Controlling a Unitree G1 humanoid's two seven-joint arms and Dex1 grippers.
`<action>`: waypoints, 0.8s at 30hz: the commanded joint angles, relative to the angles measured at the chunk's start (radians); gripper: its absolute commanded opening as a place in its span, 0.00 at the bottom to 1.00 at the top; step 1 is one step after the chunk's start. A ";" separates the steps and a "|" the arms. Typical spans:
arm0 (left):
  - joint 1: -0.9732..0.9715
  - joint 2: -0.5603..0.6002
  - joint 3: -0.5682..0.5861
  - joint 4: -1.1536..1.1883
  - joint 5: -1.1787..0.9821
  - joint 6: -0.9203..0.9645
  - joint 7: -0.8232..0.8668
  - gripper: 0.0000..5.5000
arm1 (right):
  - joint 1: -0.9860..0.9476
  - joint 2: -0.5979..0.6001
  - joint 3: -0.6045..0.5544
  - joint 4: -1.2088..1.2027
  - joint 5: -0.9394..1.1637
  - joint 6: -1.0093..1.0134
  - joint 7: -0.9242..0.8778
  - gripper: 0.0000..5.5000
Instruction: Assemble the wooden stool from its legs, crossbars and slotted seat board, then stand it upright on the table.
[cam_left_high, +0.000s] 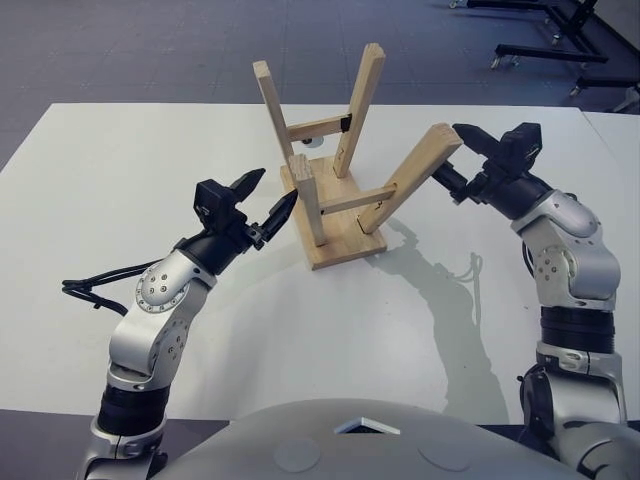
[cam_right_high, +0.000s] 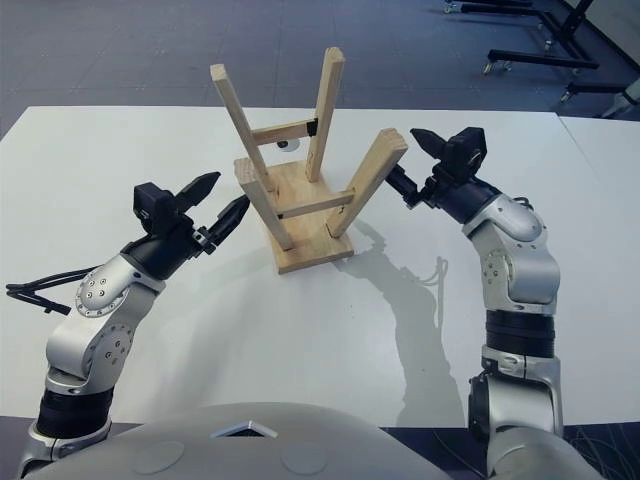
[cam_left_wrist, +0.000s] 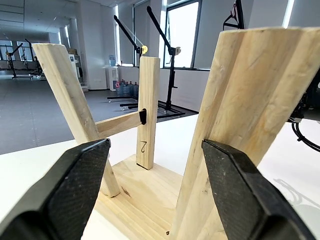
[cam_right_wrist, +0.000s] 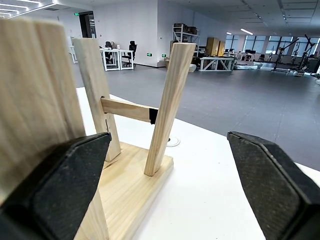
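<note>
The wooden stool rests upside down, its seat board (cam_left_high: 345, 245) flat on the white table (cam_left_high: 120, 170). Four legs point up, and crossbars (cam_left_high: 315, 128) (cam_left_high: 357, 200) join them in pairs. My left gripper (cam_left_high: 279, 185) is open just left of the near short leg (cam_left_high: 308, 200). In the left wrist view that leg (cam_left_wrist: 235, 100) stands against one finger (cam_left_wrist: 240, 200). My right gripper (cam_left_high: 452, 152) is open just right of the top of the leaning right leg (cam_left_high: 412, 175). In the right wrist view this leg (cam_right_wrist: 40, 90) lies beside one finger (cam_right_wrist: 55, 190), with a wide gap to the other.
A black cable (cam_left_high: 90, 290) loops out from my left arm. Bare table surrounds the stool on all sides. Beyond the far edge is grey floor, with black wheeled stands (cam_left_high: 560, 50) at the back right.
</note>
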 joint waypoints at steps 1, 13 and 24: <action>-0.015 0.023 0.024 -0.031 -0.056 0.019 -0.060 0.61 | 0.003 0.028 0.094 -0.039 0.017 -0.022 0.105 0.78; -0.134 0.114 0.286 -0.045 -0.229 0.058 -0.056 0.61 | -0.145 0.008 -0.051 0.052 0.030 -0.109 0.040 0.78; -0.517 0.078 0.287 -0.064 -0.562 0.168 0.059 0.61 | -0.323 0.042 -0.142 -0.264 0.548 0.221 -0.123 0.78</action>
